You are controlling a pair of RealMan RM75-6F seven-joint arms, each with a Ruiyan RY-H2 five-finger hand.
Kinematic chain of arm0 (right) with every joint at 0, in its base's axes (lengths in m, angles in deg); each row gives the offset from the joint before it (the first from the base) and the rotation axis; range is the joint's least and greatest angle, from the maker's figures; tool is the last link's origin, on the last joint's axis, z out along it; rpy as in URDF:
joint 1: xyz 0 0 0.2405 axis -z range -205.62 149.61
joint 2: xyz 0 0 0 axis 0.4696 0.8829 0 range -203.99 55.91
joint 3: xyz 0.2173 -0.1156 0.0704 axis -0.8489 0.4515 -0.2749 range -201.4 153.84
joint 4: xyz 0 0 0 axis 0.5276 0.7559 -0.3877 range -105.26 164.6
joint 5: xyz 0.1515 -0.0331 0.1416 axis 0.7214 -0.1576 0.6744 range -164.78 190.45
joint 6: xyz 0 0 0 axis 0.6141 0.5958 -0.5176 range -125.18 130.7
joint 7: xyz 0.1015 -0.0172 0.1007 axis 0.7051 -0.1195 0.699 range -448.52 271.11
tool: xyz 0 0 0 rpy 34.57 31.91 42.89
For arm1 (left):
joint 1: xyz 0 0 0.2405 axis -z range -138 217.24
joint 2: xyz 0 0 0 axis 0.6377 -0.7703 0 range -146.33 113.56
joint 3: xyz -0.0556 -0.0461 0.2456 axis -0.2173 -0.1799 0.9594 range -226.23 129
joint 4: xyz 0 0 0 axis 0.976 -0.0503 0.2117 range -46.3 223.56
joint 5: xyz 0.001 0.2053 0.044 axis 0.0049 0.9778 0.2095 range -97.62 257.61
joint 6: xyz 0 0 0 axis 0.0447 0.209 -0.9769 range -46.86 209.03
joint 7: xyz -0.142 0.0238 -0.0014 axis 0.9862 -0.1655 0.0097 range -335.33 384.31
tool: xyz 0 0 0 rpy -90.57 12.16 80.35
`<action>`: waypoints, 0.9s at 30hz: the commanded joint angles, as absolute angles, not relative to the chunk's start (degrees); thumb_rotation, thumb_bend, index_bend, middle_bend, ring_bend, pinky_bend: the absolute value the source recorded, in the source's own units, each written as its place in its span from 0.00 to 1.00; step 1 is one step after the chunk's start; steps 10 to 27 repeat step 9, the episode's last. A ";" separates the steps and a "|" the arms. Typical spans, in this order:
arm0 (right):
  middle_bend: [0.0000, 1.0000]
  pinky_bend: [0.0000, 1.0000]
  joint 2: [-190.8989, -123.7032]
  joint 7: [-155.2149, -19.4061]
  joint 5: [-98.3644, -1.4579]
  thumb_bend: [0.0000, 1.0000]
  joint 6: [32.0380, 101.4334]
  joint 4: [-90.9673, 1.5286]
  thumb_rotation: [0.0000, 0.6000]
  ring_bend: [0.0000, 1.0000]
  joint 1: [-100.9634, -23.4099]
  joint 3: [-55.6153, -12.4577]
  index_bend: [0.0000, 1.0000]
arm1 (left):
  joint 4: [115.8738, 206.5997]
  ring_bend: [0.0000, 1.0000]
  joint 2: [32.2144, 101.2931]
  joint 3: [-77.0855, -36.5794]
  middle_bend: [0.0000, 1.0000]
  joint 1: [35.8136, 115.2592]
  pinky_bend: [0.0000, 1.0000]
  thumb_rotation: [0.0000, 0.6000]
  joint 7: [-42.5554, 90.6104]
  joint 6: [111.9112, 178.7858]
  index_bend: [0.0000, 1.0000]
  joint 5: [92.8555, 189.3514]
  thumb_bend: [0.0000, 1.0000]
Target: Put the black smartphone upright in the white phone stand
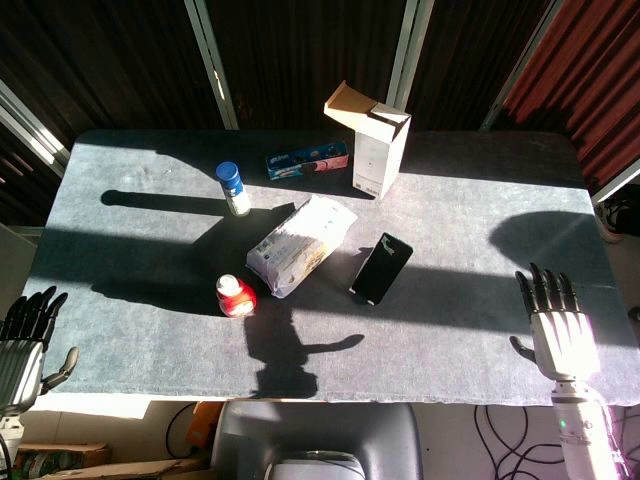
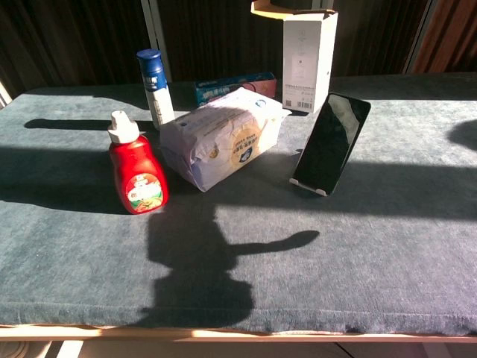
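Observation:
The black smartphone point(image 1: 381, 269) point(image 2: 332, 142) stands leaning back in the white phone stand point(image 2: 311, 187), whose lip shows under the phone's lower edge in the chest view. Nothing touches the phone. My right hand point(image 1: 557, 324) is open with fingers spread at the table's front right edge, well away from the phone. My left hand point(image 1: 24, 337) is open off the table's front left corner. Neither hand appears in the chest view.
A white soft package point(image 1: 300, 244) lies left of the phone. A red bottle point(image 1: 235, 296), a blue-capped bottle point(image 1: 233, 188), a blue snack box point(image 1: 307, 160) and an open white carton point(image 1: 372, 140) stand on the grey table point(image 1: 480, 200).

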State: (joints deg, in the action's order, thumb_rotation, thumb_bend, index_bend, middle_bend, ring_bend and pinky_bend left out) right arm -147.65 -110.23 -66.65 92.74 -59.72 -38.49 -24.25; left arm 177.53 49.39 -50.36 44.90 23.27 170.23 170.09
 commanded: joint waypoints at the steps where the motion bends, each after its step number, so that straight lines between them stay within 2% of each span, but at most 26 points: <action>1: 0.00 0.07 -146.15 -106.22 -68.43 0.26 95.74 -57.31 1.00 0.00 -35.53 -24.25 0.00 | 177.91 0.00 49.15 -50.21 0.00 44.98 0.00 1.00 23.01 169.75 0.00 170.07 0.37; 27: 0.00 0.07 -145.56 -106.07 -69.84 0.26 94.31 -58.09 1.00 0.00 -34.72 -24.14 0.00 | 178.61 0.00 49.00 -49.15 0.00 45.20 0.00 1.00 21.49 168.94 0.00 171.52 0.37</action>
